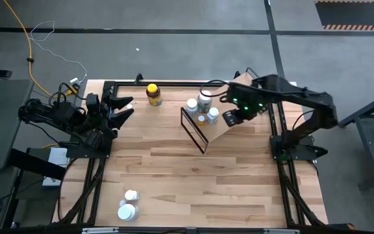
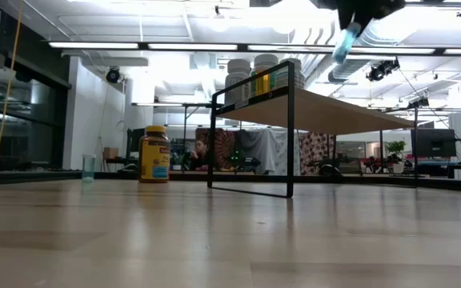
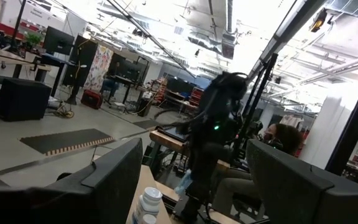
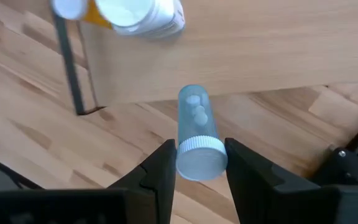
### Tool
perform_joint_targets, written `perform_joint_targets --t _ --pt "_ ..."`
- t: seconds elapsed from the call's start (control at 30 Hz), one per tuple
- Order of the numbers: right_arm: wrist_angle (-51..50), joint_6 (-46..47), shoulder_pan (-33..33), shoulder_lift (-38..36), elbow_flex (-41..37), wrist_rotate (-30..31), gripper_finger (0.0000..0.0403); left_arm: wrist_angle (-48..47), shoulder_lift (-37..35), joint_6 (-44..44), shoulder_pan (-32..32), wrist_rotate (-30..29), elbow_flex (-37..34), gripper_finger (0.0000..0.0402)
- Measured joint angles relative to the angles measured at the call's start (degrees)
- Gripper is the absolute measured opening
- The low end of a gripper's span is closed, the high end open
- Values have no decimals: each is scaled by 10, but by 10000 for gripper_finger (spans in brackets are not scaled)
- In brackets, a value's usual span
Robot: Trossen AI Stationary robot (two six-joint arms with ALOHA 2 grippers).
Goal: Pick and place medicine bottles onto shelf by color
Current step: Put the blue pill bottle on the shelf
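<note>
From above, we list the shelf point(image 1: 221, 123), a light-wood board on black wire ends, standing at the far right of the table point(image 1: 193, 175); on it we count a cluster of white-capped bottles point(image 1: 200, 109). An amber bottle with a yellow cap point(image 1: 153, 94) stands apart on the tabletop near the far edge, left of the shelf, and two white bottles point(image 1: 128, 206) sit together at the near left. The right gripper point(image 1: 231, 117) hangs over the shelf's right part; the left gripper point(image 1: 125, 109) waits at the far left edge, its fingers spread and empty. From table height, we note the amber bottle point(image 2: 154, 154) upright on the wood, three bottles point(image 2: 262, 76) ranged along the shelf board point(image 2: 326, 110) at its near end, and a small clear bluish vial point(image 2: 346, 40) held tilted above the board, not touching it. From the left wrist, we see its own two dark fingers point(image 3: 114, 180) standing wide with nothing between them, and a white bottle point(image 3: 148, 202) beyond. From the right wrist, the right gripper point(image 4: 197, 163) is clenched on the clear vial point(image 4: 199, 137) at its white cap end; a few pale tablets show inside it. Below it lies the shelf board point(image 4: 260, 50), with a white-capped bottle point(image 4: 142, 14) at its end.
</note>
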Motion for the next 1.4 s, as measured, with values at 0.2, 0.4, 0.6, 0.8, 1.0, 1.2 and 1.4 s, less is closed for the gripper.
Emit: perform_joint_targets --t 0.2,0.4,0.6,0.8,1.0,1.2,1.4 --pt "-1 -48 -35 50 0 -33 114 0 0 0 0 0 0 278" --pt "-1 -82 -57 88 -1 -57 114 0 0 0 0 0 0 278" --pt "-1 -92 -71 104 -1 -59 114 0 0 0 0 0 0 278" --pt "-1 -88 -76 104 -1 -59 114 0 0 0 0 0 0 278" --pt "0 -95 -76 113 -1 -58 114 0 0 0 0 0 0 278" --pt "-1 -117 -76 131 -1 -57 114 0 0 0 0 0 0 278" --pt "1 -128 -76 131 -1 -55 114 0 0 0 0 0 0 278"
